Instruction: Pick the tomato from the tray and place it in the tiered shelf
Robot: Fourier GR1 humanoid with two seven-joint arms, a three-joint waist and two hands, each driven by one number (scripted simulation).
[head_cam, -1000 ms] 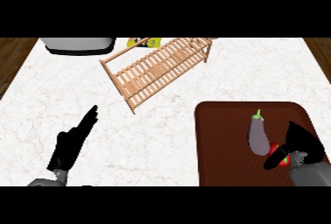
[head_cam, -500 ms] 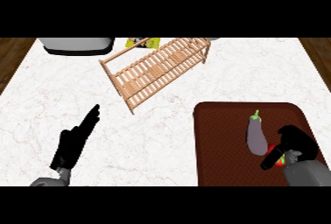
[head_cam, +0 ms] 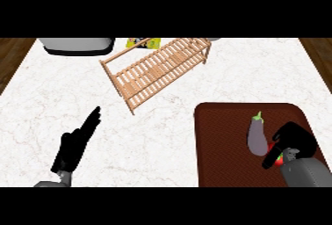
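Right robot hand (head_cam: 293, 141) now lower, fingers curled over small red tomato (head_cam: 279, 159) on dark brown tray (head_cam: 220, 149), frame lower right. Left robot hand (head_cam: 74, 147) open, resting lower left. Risk: purple eggplant (head_cam: 257, 137) touching, may get pushed. Wooden slatted tiered shelf (head_cam: 159, 68) far, upper centre.

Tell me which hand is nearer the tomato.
Right. The right hand is curled over the tomato on the tray; the left hand rests open across the counter, far left.

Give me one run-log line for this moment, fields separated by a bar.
phase: grasp | right robot hand: curled over tomato on tray | left robot hand: open, resting | tiered shelf: no tomato
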